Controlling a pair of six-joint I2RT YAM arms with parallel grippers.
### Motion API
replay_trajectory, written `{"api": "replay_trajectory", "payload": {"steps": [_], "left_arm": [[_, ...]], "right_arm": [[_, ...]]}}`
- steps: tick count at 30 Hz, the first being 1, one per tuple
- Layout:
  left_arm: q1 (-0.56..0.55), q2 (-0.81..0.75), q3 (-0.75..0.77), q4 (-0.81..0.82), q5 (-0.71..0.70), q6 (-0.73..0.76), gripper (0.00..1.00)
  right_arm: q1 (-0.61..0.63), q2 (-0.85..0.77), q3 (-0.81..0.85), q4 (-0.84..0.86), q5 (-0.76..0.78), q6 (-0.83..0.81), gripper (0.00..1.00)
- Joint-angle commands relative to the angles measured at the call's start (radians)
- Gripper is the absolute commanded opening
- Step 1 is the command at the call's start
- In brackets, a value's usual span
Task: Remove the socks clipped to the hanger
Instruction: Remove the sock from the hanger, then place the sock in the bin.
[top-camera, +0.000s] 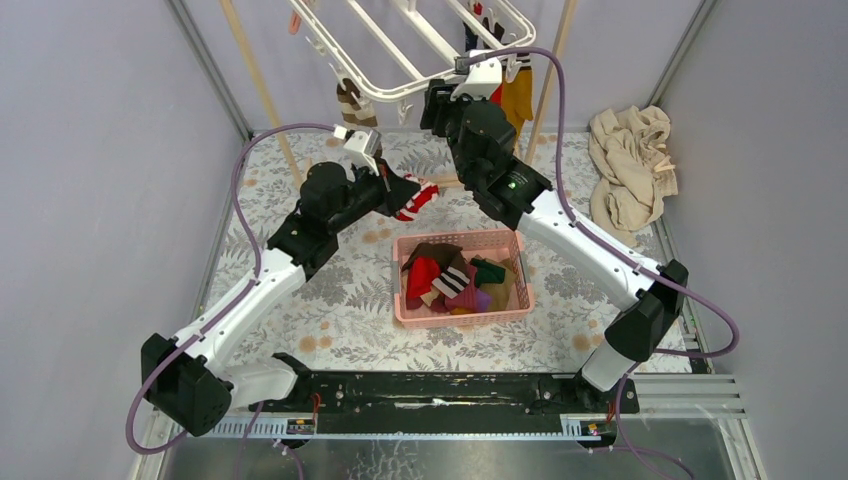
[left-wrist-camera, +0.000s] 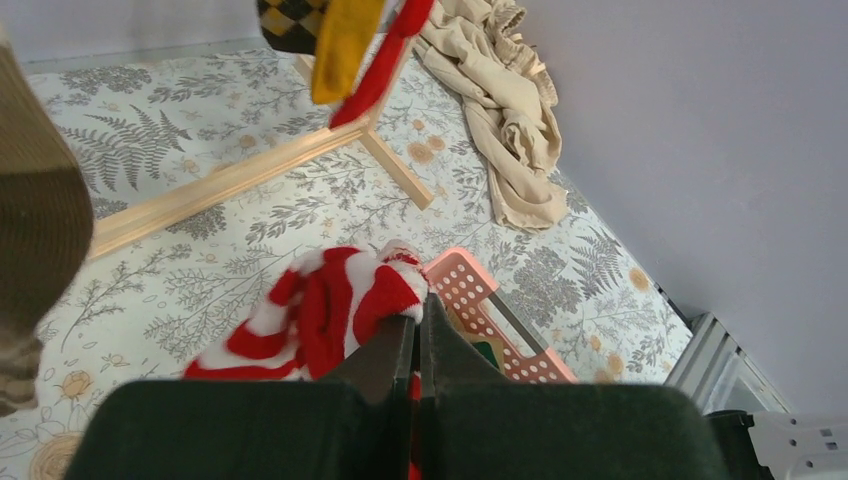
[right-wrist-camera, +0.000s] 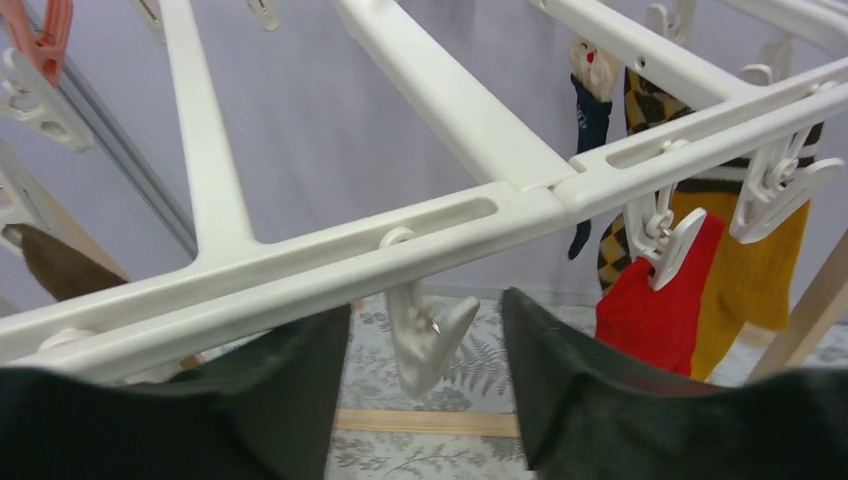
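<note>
Several socks (right-wrist-camera: 645, 325) clipped on hanger (right-wrist-camera: 330, 262); left fingers (left-wrist-camera: 386, 352) pinch red-white sock (left-wrist-camera: 318, 312).

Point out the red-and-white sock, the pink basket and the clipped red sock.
red-and-white sock (left-wrist-camera: 320, 310), left wrist view, middle stripes.
pink basket (top-camera: 460, 319), top view, near rim.
clipped red sock (right-wrist-camera: 640, 325), right wrist view, below its clip.

No text, brand or number is legible anywhere. Small stickers (top-camera: 298, 428) below the black base rail (top-camera: 440, 390) are too tiny to read.
</note>
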Motion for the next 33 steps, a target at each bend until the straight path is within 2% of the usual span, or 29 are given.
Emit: {"api": "replay_trajectory", "payload": {"steps": [1, 4, 15, 21, 30, 31, 33], "left_arm": [[-0.021, -0.039, -0.006, 0.022, 0.039, -0.022, 0.0], [-0.05, -0.052, -0.009, 0.021, 0.044, -0.036, 0.0], [-0.26, -0.039, -0.038, 0.028, -0.037, -0.069, 0.0], [-0.323, 0.053, -0.045, 0.071, -0.076, -0.079, 0.0], [-0.378, 0.283, -0.007, 0.185, -0.034, -0.114, 0.0], [-0.379, 0.303, -0.007, 0.201, -0.024, -0.121, 0.02], [-0.381, 0.338, -0.001, 0.216, -0.008, -0.133, 0.12]], "right_arm": [[0.009, -0.063, -0.008, 0.013, -0.03, 0.04, 0.7], [0.009, -0.118, -0.085, -0.011, -0.056, 0.081, 0.81], [0.008, -0.413, -0.457, -0.139, -0.16, 0.204, 0.92], [0.008, -0.589, -0.596, -0.271, -0.154, 0.222, 0.95], [0.007, -0.766, -0.661, -0.452, -0.141, 0.245, 0.95], [0.008, -0.779, -0.667, -0.464, -0.136, 0.245, 0.95], [0.007, -0.799, -0.676, -0.485, -0.127, 0.244, 0.95]]}}
